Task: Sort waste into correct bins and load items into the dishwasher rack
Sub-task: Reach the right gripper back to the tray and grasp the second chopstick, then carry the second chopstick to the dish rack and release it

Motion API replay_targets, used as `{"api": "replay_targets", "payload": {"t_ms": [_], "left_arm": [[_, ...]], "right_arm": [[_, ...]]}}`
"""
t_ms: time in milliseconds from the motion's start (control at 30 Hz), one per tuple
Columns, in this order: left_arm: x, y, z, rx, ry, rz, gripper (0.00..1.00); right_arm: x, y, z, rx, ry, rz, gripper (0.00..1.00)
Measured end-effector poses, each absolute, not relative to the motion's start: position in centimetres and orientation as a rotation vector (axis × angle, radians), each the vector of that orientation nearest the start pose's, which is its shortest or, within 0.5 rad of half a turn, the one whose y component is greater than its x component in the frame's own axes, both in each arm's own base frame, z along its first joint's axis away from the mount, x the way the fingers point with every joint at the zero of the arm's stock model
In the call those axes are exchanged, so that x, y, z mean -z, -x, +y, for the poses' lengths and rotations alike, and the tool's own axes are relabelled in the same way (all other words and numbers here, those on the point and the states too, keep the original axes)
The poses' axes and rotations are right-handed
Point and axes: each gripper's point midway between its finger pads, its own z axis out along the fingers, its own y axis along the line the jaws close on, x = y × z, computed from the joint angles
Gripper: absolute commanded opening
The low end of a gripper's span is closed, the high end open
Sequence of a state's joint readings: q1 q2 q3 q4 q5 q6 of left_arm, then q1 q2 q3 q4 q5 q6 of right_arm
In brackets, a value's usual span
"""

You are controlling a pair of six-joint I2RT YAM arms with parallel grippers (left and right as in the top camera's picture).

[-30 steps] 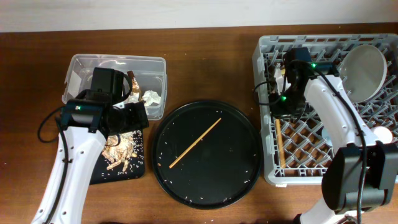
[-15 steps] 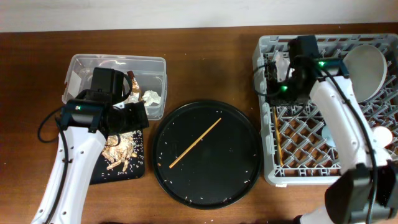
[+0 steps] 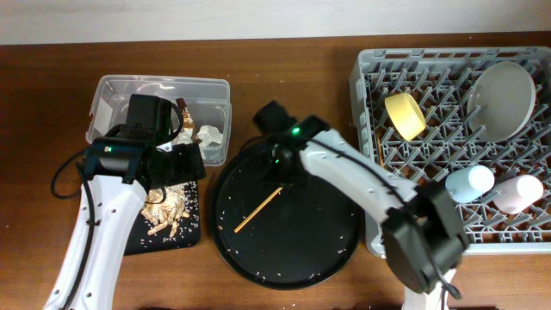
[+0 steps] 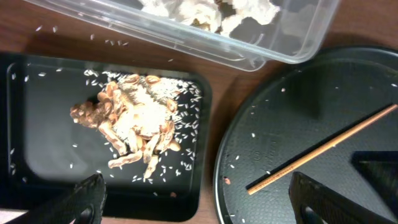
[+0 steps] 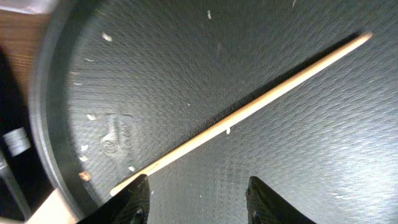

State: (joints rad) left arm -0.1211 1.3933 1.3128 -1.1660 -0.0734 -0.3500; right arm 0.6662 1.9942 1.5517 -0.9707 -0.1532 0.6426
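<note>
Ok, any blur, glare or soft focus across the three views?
Overhead: evenly lit and sharp, except for the blurred, moving right arm. Left wrist: the food scraps are crisp, a soft sheen lies on the flat black tray, and the left hand has dark, blurred fingertips at the bottom edge. Right wrist: the chopstick is sharp, but the rim of the round tray at left smears out of focus.

I see a brown wooden tabletop (image 3: 284, 77) carrying the round black tray (image 3: 293, 254) (mid-table). Left of it sit the clear tub (image 3: 164, 84) and flat black tray (image 3: 182, 234), right of it the dishwasher rack (image 3: 448, 54).
</note>
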Motion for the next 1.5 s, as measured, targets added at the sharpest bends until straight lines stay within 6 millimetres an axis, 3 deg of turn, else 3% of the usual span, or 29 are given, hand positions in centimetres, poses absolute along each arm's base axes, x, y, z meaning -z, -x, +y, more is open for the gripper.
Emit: {"api": "replay_targets", "payload": {"t_ms": [67,200,333,500,600,667,767,900,967,1133,1200,1300,1367,1500], "left_arm": [[-18.0,-29.6,-1.8,-0.027,0.394,2.795,0.98],[-17.8,-29.0,1.4,-0.088,0.573,2.784,0.99],[-17.8,-28.7,2.9,-0.108,0.648,2.774,0.99],[-17.8,-28.7,3.0,-0.108,0.654,2.773,0.99],[-17.8,-28.7,3.0,-0.108,0.655,2.773,0.99],[-17.8,-28.7,3.0,-0.108,0.655,2.773,0.99],[-17.8,-28.6,3.0,-0.109,0.655,2.776,0.99],[-17.8,-28.6,3.0,-0.109,0.655,2.777,0.99],[-17.8,-28.6,3.0,-0.110,0.656,2.777,0.99],[-17.7,-28.5,3.0,-0.111,0.656,2.780,0.99],[-17.7,-28.5,3.0,-0.111,0.656,2.780,0.99],[-17.7,-28.5,3.0,-0.111,0.656,2.780,0.99],[-17.7,-28.5,3.0,-0.110,0.656,2.780,0.99],[-17.7,-28.5,3.0,-0.110,0.656,2.780,0.99]], "right_arm": [[-4.5,-30.5,27.9,-0.281,-0.013,3.120,0.51],[-1.5,-30.2,27.6,-0.189,-0.108,3.170,0.51],[-0.5,-30.1,27.4,-0.160,-0.144,3.185,0.51],[-0.5,-30.2,27.4,-0.154,-0.179,3.177,0.47],[-0.4,-30.3,27.3,-0.145,-0.195,3.171,0.29],[-0.2,-30.2,27.1,-0.126,-0.210,3.170,0.27],[-0.1,-30.0,26.7,-0.102,-0.221,3.169,0.13],[-0.1,-29.9,26.1,-0.075,-0.231,3.171,0.10],[-0.1,-29.7,26.0,-0.068,-0.221,3.177,0.04],[-0.4,-28.2,24.8,-0.043,-0.085,3.249,0.04],[-1.6,-28.1,23.8,-0.096,0.040,3.262,0.04],[-6.4,-29.4,21.7,-0.216,0.180,3.184,0.04],[-10.4,-30.3,19.3,-0.281,0.225,3.095,0.04],[-15.9,-31.5,13.9,-0.308,0.246,2.943,0.04]]}}
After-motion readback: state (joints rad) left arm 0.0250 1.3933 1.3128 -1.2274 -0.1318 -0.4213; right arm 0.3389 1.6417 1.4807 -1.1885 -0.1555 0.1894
